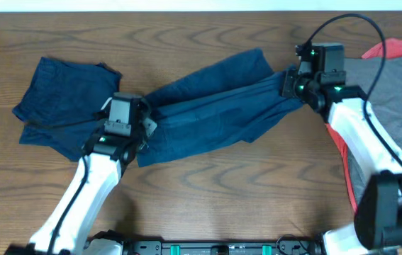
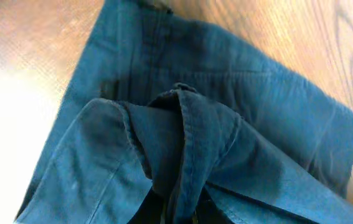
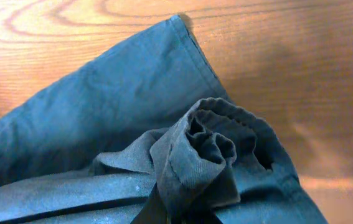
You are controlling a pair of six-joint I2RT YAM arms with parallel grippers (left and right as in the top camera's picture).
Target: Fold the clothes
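Dark navy shorts [image 1: 215, 106] lie stretched across the middle of the wooden table between both arms. My left gripper [image 1: 146, 117] is shut on a bunched fold of the shorts at their left end; the pinched fabric fills the left wrist view [image 2: 182, 143]. My right gripper [image 1: 291, 83] is shut on a gathered fold at their right end, which shows in the right wrist view [image 3: 195, 155]. A second navy garment [image 1: 62, 103] lies at the left, partly under the left arm.
A grey garment [image 1: 392, 92] over a red garment [image 1: 399, 48] lies at the right edge, under the right arm. A black cable [image 1: 360, 28] loops above the right wrist. Bare wood table [image 1: 208, 184] runs along the front.
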